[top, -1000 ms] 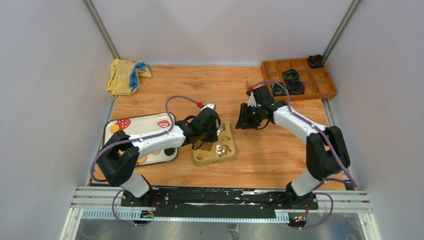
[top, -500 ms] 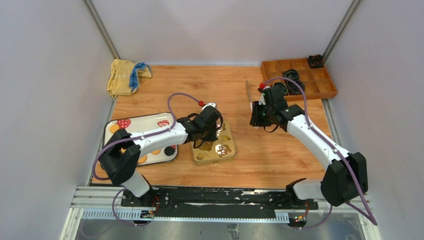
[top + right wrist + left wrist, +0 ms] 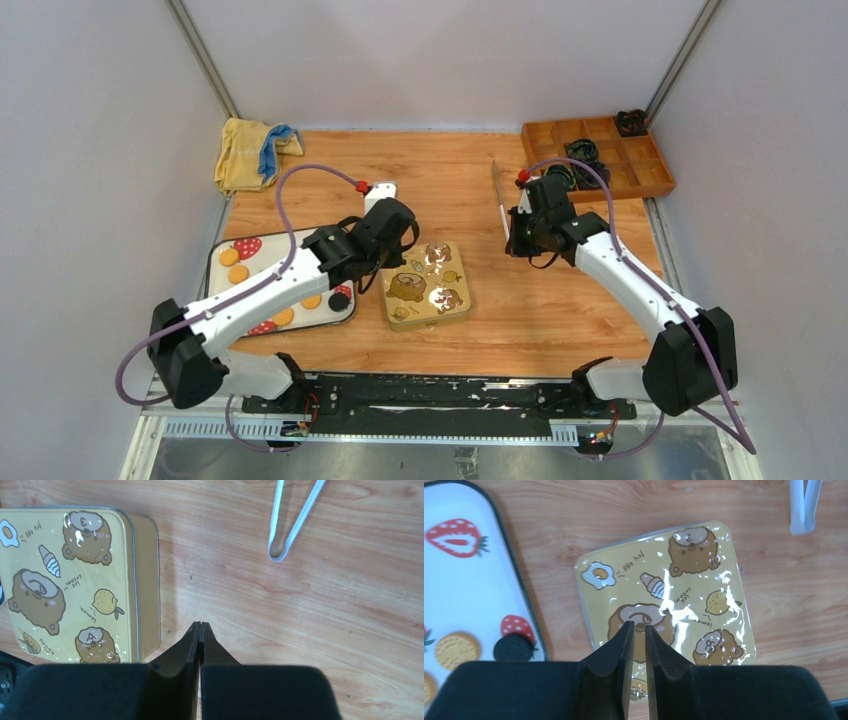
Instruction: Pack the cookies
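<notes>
Several golden-orange cookies (image 3: 238, 273) and a black one (image 3: 340, 300) lie on a white strawberry-print tray (image 3: 285, 250) at the left. A closed yellow bear-print tin (image 3: 430, 285) sits right of the tray. My left gripper (image 3: 392, 250) hovers over the tin's left edge, jaws all but shut with a thin slit, empty. Its wrist view shows the tin lid (image 3: 664, 580), an orange cookie (image 3: 457, 650) and a black cookie (image 3: 514, 650). My right gripper (image 3: 516, 238) is shut and empty above bare wood, right of the tin (image 3: 75, 580).
White and silver tongs (image 3: 497, 195) lie on the wood behind the right gripper, and show in the right wrist view (image 3: 295, 520). A wooden compartment box (image 3: 640, 180) with dark items stands at the back right. A yellow and blue cloth (image 3: 250, 150) lies back left.
My left gripper has pulled back and left off the tin's middle toward its left edge. My right gripper swung right, away from the tin, and is still moving.
</notes>
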Action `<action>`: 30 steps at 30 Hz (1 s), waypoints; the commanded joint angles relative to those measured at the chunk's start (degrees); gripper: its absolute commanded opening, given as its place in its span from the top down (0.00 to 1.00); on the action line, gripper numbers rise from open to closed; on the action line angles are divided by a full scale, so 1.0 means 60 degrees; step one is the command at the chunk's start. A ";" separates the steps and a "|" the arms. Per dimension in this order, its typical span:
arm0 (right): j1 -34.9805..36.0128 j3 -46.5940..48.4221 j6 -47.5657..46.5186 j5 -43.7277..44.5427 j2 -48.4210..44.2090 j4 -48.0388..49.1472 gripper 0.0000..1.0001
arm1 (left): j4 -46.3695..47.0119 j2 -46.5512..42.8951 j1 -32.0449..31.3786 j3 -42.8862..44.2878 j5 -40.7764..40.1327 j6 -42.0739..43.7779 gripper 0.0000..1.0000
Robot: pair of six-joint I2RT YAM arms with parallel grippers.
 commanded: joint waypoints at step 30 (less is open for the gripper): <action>0.1089 -0.1126 0.1071 -0.2335 0.2425 0.1640 1.00 | 0.2962 0.3321 0.1167 -0.2200 0.1081 -0.0140 0.90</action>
